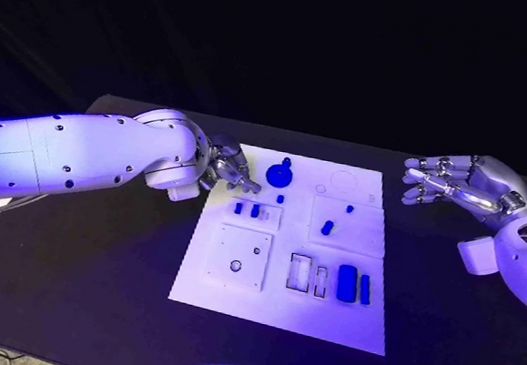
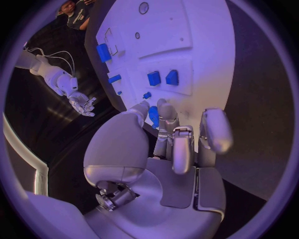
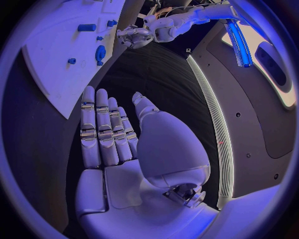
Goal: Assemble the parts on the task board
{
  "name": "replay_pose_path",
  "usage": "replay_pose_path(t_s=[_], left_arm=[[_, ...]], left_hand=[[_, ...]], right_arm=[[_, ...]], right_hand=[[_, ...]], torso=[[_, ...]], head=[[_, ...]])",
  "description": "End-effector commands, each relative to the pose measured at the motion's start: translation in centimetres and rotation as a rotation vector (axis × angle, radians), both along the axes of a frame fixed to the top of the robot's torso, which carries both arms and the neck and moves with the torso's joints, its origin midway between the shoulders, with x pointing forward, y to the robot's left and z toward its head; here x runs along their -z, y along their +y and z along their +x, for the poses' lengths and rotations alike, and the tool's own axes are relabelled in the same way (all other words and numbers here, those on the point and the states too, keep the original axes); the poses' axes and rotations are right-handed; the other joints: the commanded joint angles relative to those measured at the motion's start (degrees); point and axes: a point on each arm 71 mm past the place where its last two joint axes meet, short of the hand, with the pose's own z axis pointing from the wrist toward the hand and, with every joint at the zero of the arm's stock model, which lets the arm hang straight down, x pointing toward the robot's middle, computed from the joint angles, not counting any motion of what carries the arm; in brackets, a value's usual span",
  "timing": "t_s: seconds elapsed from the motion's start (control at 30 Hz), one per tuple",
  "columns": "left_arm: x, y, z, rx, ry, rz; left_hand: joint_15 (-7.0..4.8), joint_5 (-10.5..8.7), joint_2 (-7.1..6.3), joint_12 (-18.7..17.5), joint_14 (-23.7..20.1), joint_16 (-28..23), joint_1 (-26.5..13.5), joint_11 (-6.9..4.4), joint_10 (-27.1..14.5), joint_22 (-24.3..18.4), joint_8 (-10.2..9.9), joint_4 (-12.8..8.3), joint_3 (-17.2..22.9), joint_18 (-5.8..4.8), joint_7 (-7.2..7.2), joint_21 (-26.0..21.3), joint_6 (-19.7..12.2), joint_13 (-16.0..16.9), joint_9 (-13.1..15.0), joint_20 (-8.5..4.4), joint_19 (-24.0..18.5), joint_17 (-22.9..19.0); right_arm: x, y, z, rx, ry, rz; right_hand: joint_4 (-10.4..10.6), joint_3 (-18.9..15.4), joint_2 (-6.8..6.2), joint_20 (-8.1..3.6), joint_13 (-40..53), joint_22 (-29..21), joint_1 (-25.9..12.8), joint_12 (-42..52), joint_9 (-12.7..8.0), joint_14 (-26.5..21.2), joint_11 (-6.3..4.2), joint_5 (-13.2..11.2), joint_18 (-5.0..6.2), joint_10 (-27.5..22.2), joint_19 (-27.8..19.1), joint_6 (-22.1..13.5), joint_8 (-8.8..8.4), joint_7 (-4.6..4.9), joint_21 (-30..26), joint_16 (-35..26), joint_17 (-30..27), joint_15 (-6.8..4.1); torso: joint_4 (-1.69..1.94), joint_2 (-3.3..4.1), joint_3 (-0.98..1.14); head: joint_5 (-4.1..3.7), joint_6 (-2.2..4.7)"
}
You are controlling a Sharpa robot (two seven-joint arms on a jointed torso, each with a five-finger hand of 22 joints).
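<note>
From above, the white task board (image 1: pixel 279 281) lies lengthwise on the black surface (image 1: pixel 90 287), its long axis running away from the robot, far end tilted a touch to the right. The left robot hand (image 1: pixel 229 167) hovers over the board's far left corner, fingers curled down just beside a round blue part (image 1: pixel 278 174) with a small knob at its far side. The right robot hand (image 1: pixel 455 185) floats off the board's far right corner, well apart from it, fingers spread and holding nothing.

The left wrist view gives what the overhead one hides: the left fingertips (image 2: pixel 163 112) bunch close together well above the blue pieces (image 2: pixel 153 115), touching none of them. It also shows two small blue blocks (image 2: pixel 162 77) side by side in a raised white panel.

The right wrist view shows the right robot hand's palm flat and fingers (image 3: pixel 99 129) straight and side by side, empty, with the board's edge (image 3: pixel 59 102) beyond them.

Near the robot, two long blue bars (image 1: pixel 354 285) lie side by side at the board's right, their long axes running along the board's length. A shorter blue peg (image 1: pixel 328 227) lies mid-board, also pointing lengthwise.
</note>
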Motion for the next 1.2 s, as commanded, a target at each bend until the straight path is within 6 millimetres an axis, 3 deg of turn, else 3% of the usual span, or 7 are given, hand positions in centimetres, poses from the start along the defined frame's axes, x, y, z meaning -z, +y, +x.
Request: replay_pose_path(t_s=[0.03, 0.1, 0.17, 0.33, 0.4, 0.57, 1.2], left_arm=[[-1.2, -2.0, 0.2, 0.101, -0.165, -0.155], [-1.7, -2.9, 0.2, 0.149, -0.242, -0.177], [-1.9, -3.8, 0.2, 0.188, -0.316, -0.172], [-2.0, -5.0, 0.5, 0.256, -0.454, -0.11], [-1.8, -5.4, 0.6, 0.286, -0.487, -0.068], [-0.6, -6.3, 0.8, 0.354, -0.518, 0.048], [1.4, -7.7, 0.7, 0.441, -0.458, 0.199]], left_hand=[[1.09, 0.21, -0.44, -5.43, 1.57, -6.35, 6.15, 1.33, -5.28, -6.64, -1.48, -2.59, 2.3, 2.06, 1.23, -11.19, -2.93, -4.44, -0.97, 0.9, -5.41, 7.15], [2.96, -0.08, -1.77, -10.73, -6.11, -19.13, 10.86, 3.58, -10.2, -17.26, -4.25, -4.09, 5.24, 4.33, 3.64, -27.53, -5.38, -8.0, -3.14, 2.23, -14.23, -3.03], [3.89, -0.43, -3.32, -15.39, -11.5, -29.06, 14.27, 5.12, -11.19, -19.54, -6.91, -5.43, 7.96, 4.47, 5.01, -30.89, -5.36, -12.36, -5.6, 3.38, -15.68, -10.81], [4.84, -1.5, -7.04, -23.38, -13.06, -38.7, 16.1, 5.37, -8.37, -22.33, -13.17, -6.74, 9.72, 5.34, 5.41, -33.94, -3.28, -21.72, -11.22, 4.38, -14.05, -19.63], [4.73, -1.4, -7.47, -25.25, -12.8, -40.39, 16.23, 5.26, -8.31, -22.92, -14.55, -6.94, 9.7, 5.27, 5.08, -34.53, -2.4, -23.84, -12.45, 4.41, -13.46, -21.43], [4.28, -1.39, -7.7, -28.69, -5.13, -29.8, 15.4, 5.17, -6.79, -21.85, -17.76, -6.51, 8.82, 4.82, 4.66, -31.91, 0.81, -28.76, -15.34, 4.05, -8.11, -14.43], [4.03, -1.41, -7.68, -33.57, 1.8, -13.19, 14.8, 5.32, -5.79, -3.17, -23.0, -5.46, 6.31, 0.47, 4.18, -5.89, 4.38, -35.72, -18.92, 3.76, 2.68, -2.87]], right_arm=[[0.1, 0.1, 0.0, -0.012, 0.005, 0.004], [0.1, 0.2, 0.0, -0.012, 0.005, 0.005], [0.1, 0.3, 0.0, -0.014, 0.004, 0.006], [0.1, 0.4, -0.1, -0.017, 0.003, 0.008], [0.2, 0.5, 0.0, -0.019, 0.003, 0.009], [0.2, 0.7, 0.0, -0.025, 0.004, 0.012], [0.3, 0.8, -0.1, -0.027, 0.003, 0.013]], right_hand=[[-0.37, -0.04, 0.37, -0.09, -0.07, -0.07, 0.04, 0.21, -0.06, -0.08, -0.09, 0.27, 0.33, -0.5, 0.32, -0.38, -0.02, -0.04, -0.23, -0.27, -0.07, 0.27], [-0.38, -0.03, 0.38, -0.09, -0.08, -0.07, 0.04, 0.22, -0.07, -0.08, -0.09, 0.27, 0.33, -0.5, 0.32, -0.38, -0.02, -0.04, -0.24, -0.27, -0.07, 0.27], [-0.38, -0.03, 0.38, -0.09, -0.08, -0.07, 0.04, 0.22, -0.07, -0.08, -0.09, 0.27, 0.33, -0.5, 0.32, -0.38, -0.02, -0.04, -0.24, -0.27, -0.07, 0.27], [-0.38, -0.03, 0.38, -0.09, -0.08, -0.07, 0.04, 0.22, -0.07, -0.08, -0.09, 0.27, 0.33, -0.5, 0.32, -0.38, -0.02, -0.04, -0.24, -0.27, -0.07, 0.27], [-0.38, -0.03, 0.38, -0.09, -0.08, -0.07, 0.04, 0.22, -0.07, -0.08, -0.09, 0.27, 0.33, -0.5, 0.32, -0.38, -0.02, -0.04, -0.24, -0.27, -0.07, 0.27], [-0.38, -0.03, 0.38, -0.09, -0.08, -0.07, 0.04, 0.22, -0.07, -0.08, -0.09, 0.27, 0.33, -0.5, 0.32, -0.38, -0.02, -0.04, -0.24, -0.27, -0.07, 0.27], [-0.45, 0.03, 0.46, -0.09, -0.12, -0.07, 0.12, 0.23, -0.07, -0.07, -0.1, 0.33, 0.34, -0.51, 0.33, -0.38, 0.0, -0.05, -0.31, -0.28, -0.08, 0.26]], torso=[[0.07, 0.02, -0.05], [0.06, 0.05, -0.06], [0.06, 0.06, -0.06], [-0.05, -0.01, 0.02], [0.0, 0.02, 0.03], [-0.12, 0.02, -0.01], [0.0, 0.02, 0.05]], head=[[-0.61, 0.47], [-0.83, 0.68], [-1.01, 0.88], [-1.22, 1.17], [-1.4, 1.26], [-1.6, 1.42], [-1.67, 1.35]])
